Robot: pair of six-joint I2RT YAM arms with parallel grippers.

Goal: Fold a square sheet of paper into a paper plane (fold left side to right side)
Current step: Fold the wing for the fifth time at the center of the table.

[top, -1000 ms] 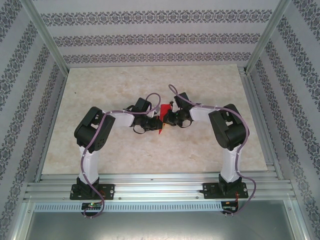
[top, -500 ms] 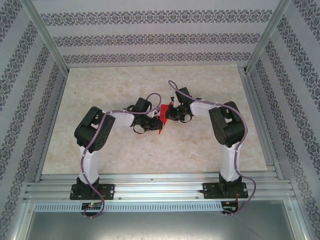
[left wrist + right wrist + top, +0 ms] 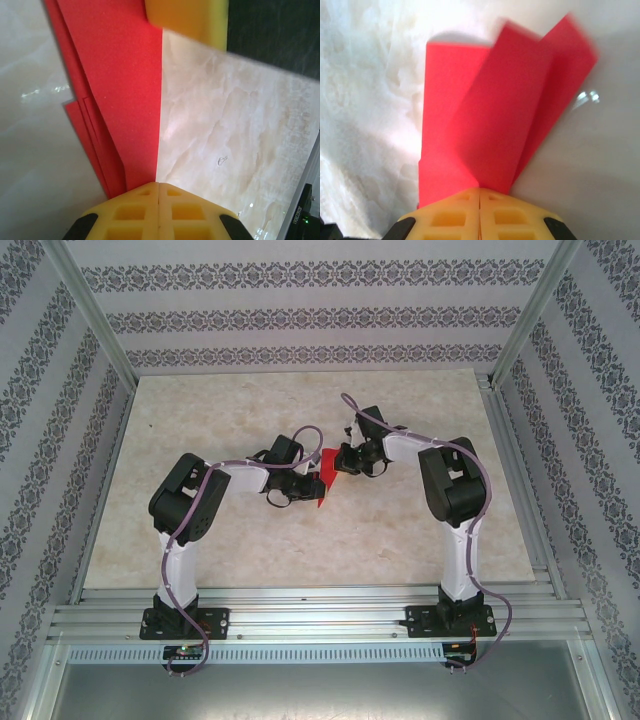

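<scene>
Top cam: high, behind arm bases, looking down over whole table [image 3: 350,530]. Wrist cams: v. close, looking past left tool [image 3: 158,192] / right tool [image 3: 479,197] at sheet of paper [image 3: 125,90]; all 3 share it.

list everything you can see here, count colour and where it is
paper: one, bright red, folded into layers, mid-table between the grippers
table: one, cream marble pattern, under the arms
walls: three, white with grey patterned bands, at the table's left, far and right sides
frame rails: several, silver metal, along the near edge and up the corners
left arm: one, black and white, base at the near edge, reaching inward
right arm: one, black and white, base at the near edge, reaching inward
left gripper: one, yellow fingers, shut on the paper
right gripper: one, yellow fingers, shut on the paper
</scene>
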